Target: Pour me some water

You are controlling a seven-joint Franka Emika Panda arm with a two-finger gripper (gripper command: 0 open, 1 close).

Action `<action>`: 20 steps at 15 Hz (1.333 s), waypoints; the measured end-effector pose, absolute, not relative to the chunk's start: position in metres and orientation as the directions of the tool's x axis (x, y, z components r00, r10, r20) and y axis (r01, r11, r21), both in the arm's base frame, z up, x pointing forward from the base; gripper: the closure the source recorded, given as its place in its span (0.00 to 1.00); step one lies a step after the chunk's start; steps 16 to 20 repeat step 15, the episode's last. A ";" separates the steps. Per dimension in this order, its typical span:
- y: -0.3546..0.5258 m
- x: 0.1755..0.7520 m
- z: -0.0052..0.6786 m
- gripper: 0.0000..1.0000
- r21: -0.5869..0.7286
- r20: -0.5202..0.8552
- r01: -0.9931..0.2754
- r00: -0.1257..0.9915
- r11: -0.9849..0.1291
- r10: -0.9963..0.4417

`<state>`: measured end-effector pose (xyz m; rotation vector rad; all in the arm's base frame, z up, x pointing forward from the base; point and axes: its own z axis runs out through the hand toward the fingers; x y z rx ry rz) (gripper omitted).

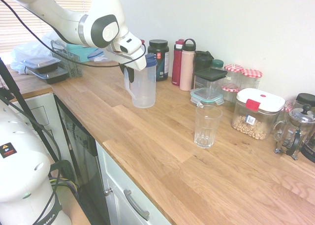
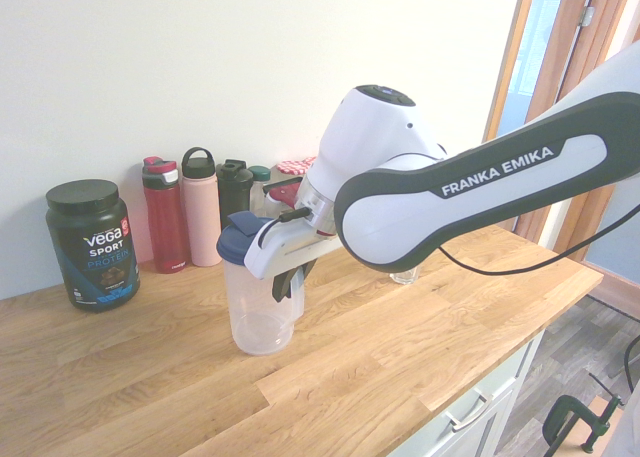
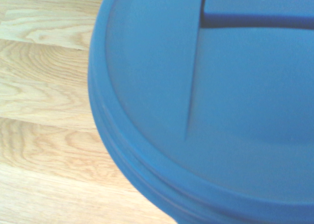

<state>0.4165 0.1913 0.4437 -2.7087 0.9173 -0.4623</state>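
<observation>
A clear plastic jug [image 1: 143, 89] with a blue lid [image 3: 211, 101] stands upright on the wooden counter [image 1: 162, 156]; whether its base touches the wood I cannot tell. My gripper [image 2: 286, 280] comes down beside the lid and is shut on the jug's handle [image 1: 127, 84]. The jug [image 2: 258, 312] shows no clear water level. An empty ribbed drinking glass [image 1: 207, 125] stands on the counter to the jug's right, well apart from it. In the second exterior view only the foot of the glass [image 2: 405, 276] peeks out behind the arm. The wrist view is filled by the lid.
Along the wall stand a black protein tub [image 1: 158, 58], a red bottle [image 1: 177, 62], a pink bottle [image 1: 187, 65], stacked clear boxes [image 1: 209, 84], jars with checked lids [image 1: 235, 77], a nut container [image 1: 257, 112] and a French press [image 1: 295, 131]. The counter's front edge [image 1: 123, 171] is close.
</observation>
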 end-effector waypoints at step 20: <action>0.156 0.382 0.472 0.00 -0.003 0.073 -0.574 0.817 -0.819 -0.573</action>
